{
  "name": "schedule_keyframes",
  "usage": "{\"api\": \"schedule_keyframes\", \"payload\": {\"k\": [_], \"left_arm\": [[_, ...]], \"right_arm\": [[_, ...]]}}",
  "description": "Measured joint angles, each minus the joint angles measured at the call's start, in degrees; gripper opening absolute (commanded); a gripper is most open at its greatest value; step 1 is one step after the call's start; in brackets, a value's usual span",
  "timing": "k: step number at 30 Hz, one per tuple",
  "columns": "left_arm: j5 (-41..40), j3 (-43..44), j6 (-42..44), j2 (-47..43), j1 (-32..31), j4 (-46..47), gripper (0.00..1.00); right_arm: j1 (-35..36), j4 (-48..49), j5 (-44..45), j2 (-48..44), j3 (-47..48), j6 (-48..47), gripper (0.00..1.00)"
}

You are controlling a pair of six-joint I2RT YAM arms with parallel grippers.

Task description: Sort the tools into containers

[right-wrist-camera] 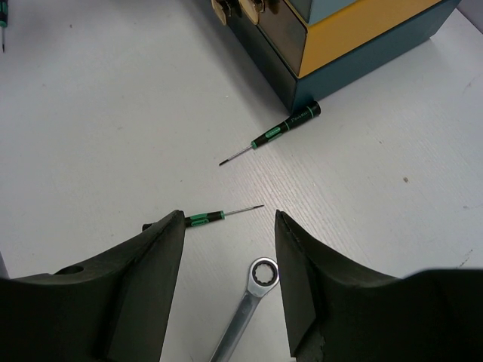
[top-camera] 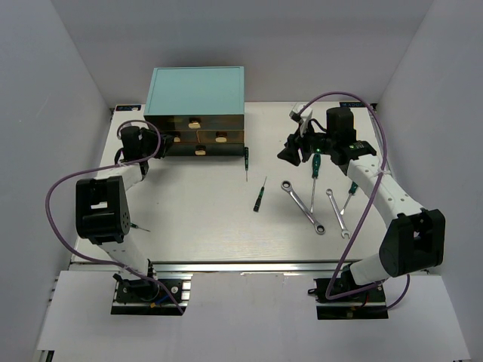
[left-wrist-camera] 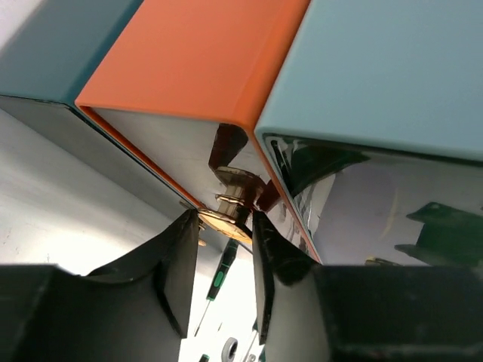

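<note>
Now grips the gold knob [left-wrist-camera: 235, 185] of a drawer [left-wrist-camera: 166, 147] in the cabinet [top-camera: 196, 89] with the left gripper [left-wrist-camera: 225, 222], fingers [left-wrist-camera: 181, 264] clamped on the knob from both sides. Holds the right gripper [right-wrist-camera: 226, 216] over the table [top-camera: 196, 219] right of the cabinet, fingers [right-wrist-camera: 162, 256] partly open. Shows one screwdriver [right-wrist-camera: 281, 130] lying just beside the cabinet's right corner, a second screwdriver [right-wrist-camera: 215, 217] farther out, a ratchet wrench [right-wrist-camera: 253, 302] beyond that, and an open wrench [top-camera: 337, 213] farthest from the cabinet. Shows a third screwdriver [top-camera: 315, 166] and a fourth screwdriver [top-camera: 349, 197] under the right arm [top-camera: 377, 181]. Leaves all these tools on the table, outside the cabinet.
</note>
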Motion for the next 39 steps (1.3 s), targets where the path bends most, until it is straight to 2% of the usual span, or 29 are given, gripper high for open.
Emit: {"api": "schedule_keyframes", "payload": {"k": [3,9,19,21,27,30,32,39], "left_arm": [[0.02,-0.09,-0.70,-0.15,0.00,-0.09,0.33],[-1.20,-4.83,-0.74,-4.68,-0.02,-0.35,0.29],[-2.82,-17.94,2.38,-22.23,-0.02,-6.12,0.32],[-3.26,-19.67,3.04,-24.74,-0.02,-7.89,0.36],[-4.46,-22.29,4.46,-30.14,-0.02,-12.52,0.37],[-4.74,-23.17,4.87,-32.20,-0.02,-12.74,0.44],[-4.83,-23.98,5.14,-33.57,-0.02,-12.41,0.55],[-4.28,-24.22,7.08,-38.32,-0.02,-10.86,0.67]], "right_arm": [[0.00,-0.02,0.15,0.00,0.00,-0.02,0.57],[0.00,-0.04,0.31,0.00,0.00,-0.02,0.57],[-0.04,-0.02,0.31,0.74,-0.02,0.04,0.60],[-0.04,-0.04,0.24,1.05,-0.02,0.04,0.62],[-0.04,-0.52,-0.09,1.29,-1.29,0.09,0.63],[-0.04,-1.36,-0.11,1.36,-2.16,0.07,0.64],[-0.04,-1.68,-0.11,1.38,-2.58,0.04,0.65],[-0.04,-2.89,-0.17,1.42,-2.84,-0.50,0.67]]}}
